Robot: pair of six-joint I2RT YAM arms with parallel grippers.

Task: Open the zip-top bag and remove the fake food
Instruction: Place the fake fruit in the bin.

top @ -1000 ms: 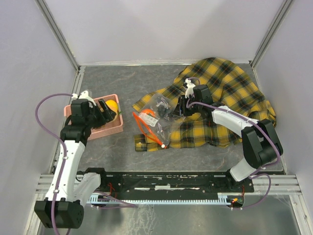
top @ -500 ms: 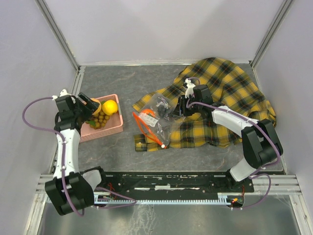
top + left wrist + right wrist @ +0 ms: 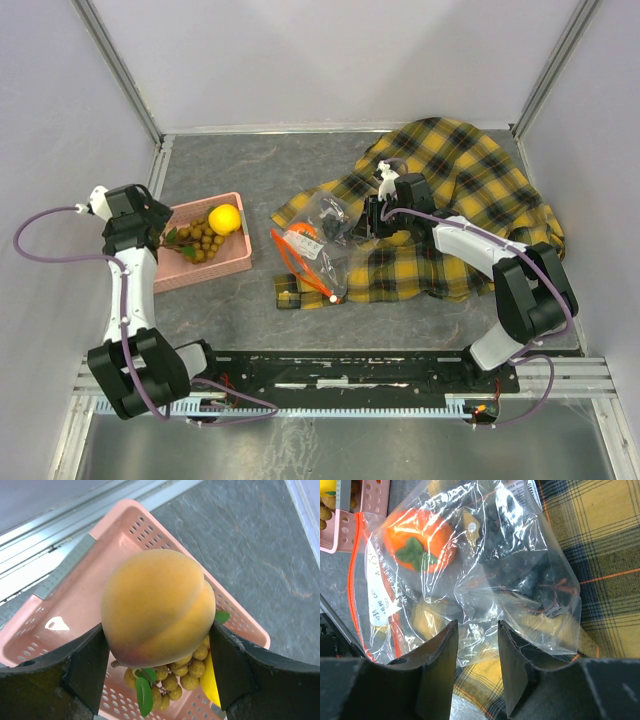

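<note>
Over the basket (image 3: 150, 535), left hand (image 3: 157, 650) clasps a peach (image 3: 155, 600); outstretched right hand (image 3: 476, 630) hovers over the bag (image 3: 530, 555).

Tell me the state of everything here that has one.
Bag: zip open, food inside.
Left pincer: shut on peach.
Right pincer: part open above bag.
Basket: holds grapes, yellow fruit.
Cloth: crumpled.
</note>
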